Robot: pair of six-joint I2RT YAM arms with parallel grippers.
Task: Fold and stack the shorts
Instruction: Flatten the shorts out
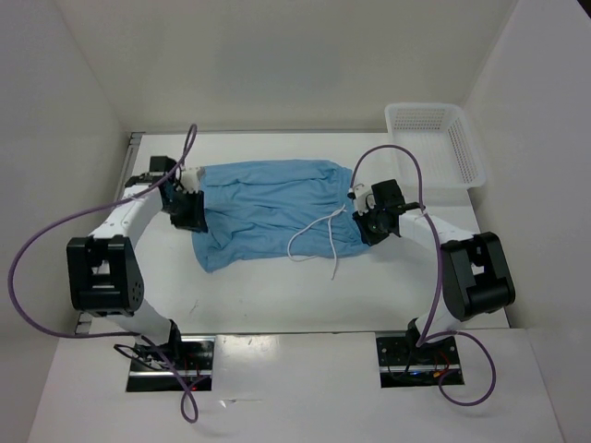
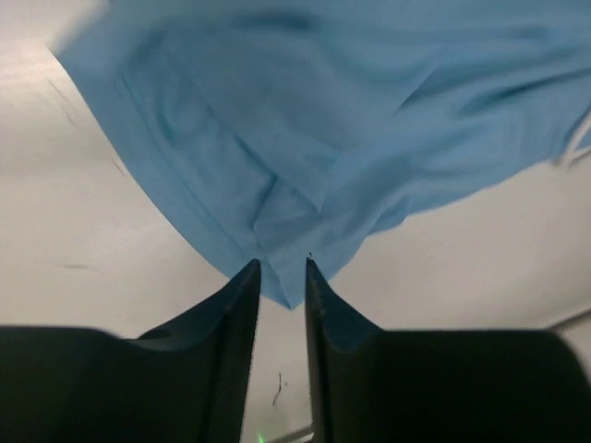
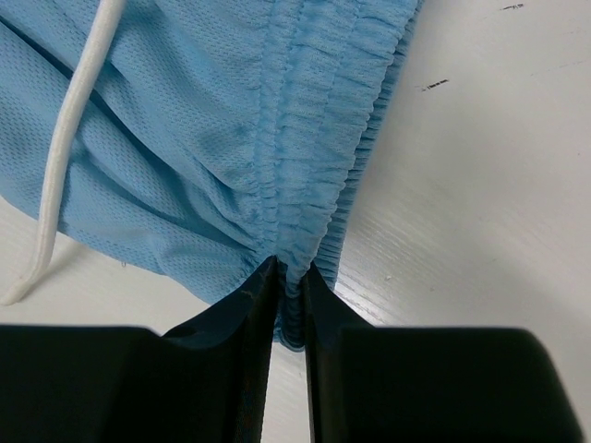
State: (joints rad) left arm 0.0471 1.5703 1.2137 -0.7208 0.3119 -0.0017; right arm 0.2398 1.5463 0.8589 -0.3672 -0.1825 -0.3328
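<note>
So, shorts: light blue and spread flat in the middle of the counter, lying lengthwise between the left edge and the right edge. The gathered end points toward the right edge and the leg ends toward the left edge.
Waistband: ruffled elastic at the right end of the shorts, with fine mesh-textured cloth beside it.
Drawstring: white. It loops over the blue cloth near the waistband and trails off onto the bare counter toward the near edge.
Left end effector: set at the left end of the shorts. In its wrist view the dark fingers stand a little apart, and pale counter shows lower in the gap. A pointed corner of the cloth lies between the tips, flat and unbunched.
Right end effector: set at the right end of the shorts. In its wrist view it is clamped on the waistband, whose gathers run together into the narrow slot between the two fingers.
Basket: white plastic mesh, upright with its open side up, at the far right corner of the counter. Its own mesh floor shows inside. The shorts lie outside it on the counter, well apart from it.
Cables: purple, arching from each arm down toward the bases at the near edge.
</note>
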